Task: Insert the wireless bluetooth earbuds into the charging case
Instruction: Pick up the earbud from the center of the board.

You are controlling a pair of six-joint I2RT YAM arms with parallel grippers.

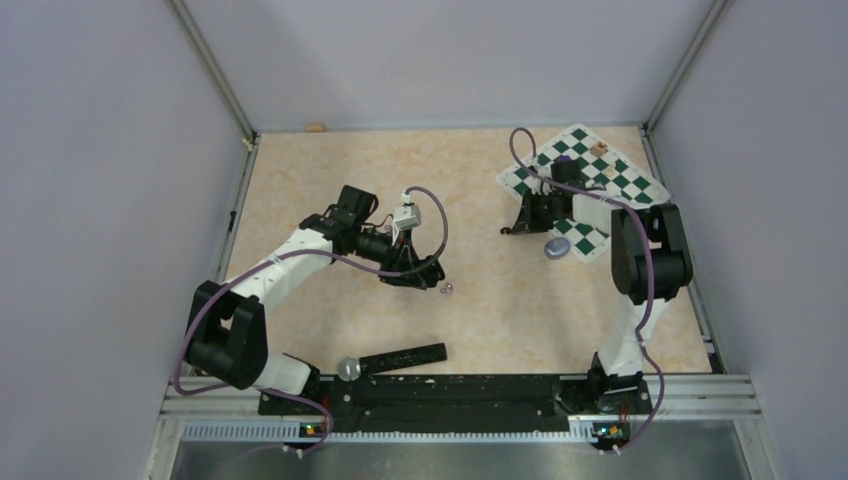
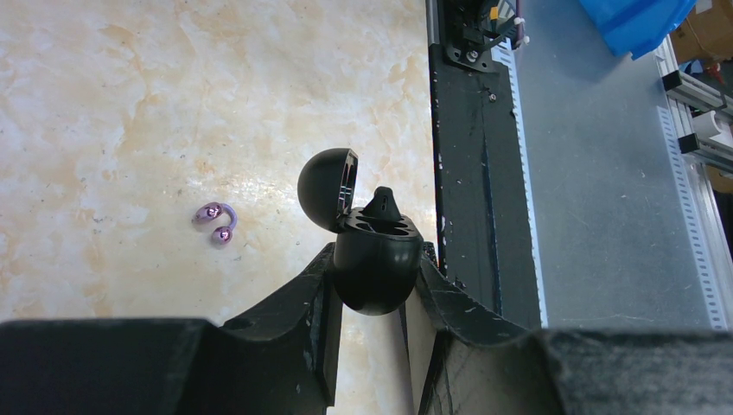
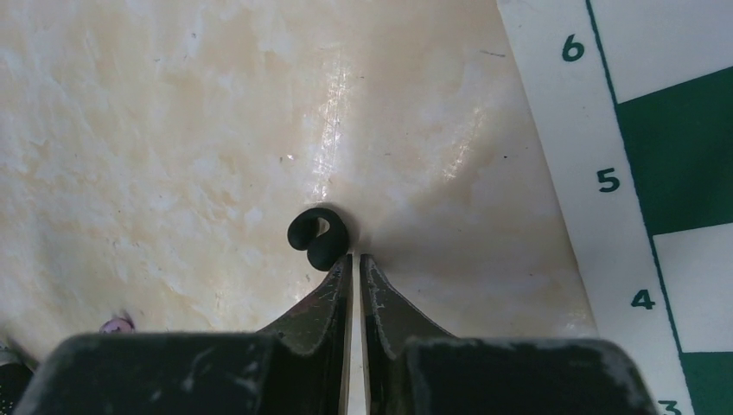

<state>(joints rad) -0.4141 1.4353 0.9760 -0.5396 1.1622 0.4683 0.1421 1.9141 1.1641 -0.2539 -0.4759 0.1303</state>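
My left gripper point(image 2: 378, 255) is shut on the round black charging case point(image 2: 373, 277), held off the table. Its lid point(image 2: 324, 186) stands open and one black earbud point(image 2: 380, 203) sticks up from the tray. A lilac earbud point(image 2: 216, 223) lies on the table to the left of the case, seen from above as a pale speck point(image 1: 446, 289) beside the left gripper point(image 1: 425, 275). My right gripper point(image 3: 356, 258) is down at the table with its jaws almost together and nothing between them. A second black earbud point(image 3: 316, 238) lies just past its left fingertip, touching it.
A green-and-white chessboard mat point(image 1: 620, 185) lies at the back right with a small wooden block point(image 1: 599, 147) on it. A closed lilac oval case point(image 1: 557, 247) rests near the right arm. A black bar with a silver knob point(image 1: 400, 358) lies by the front rail.
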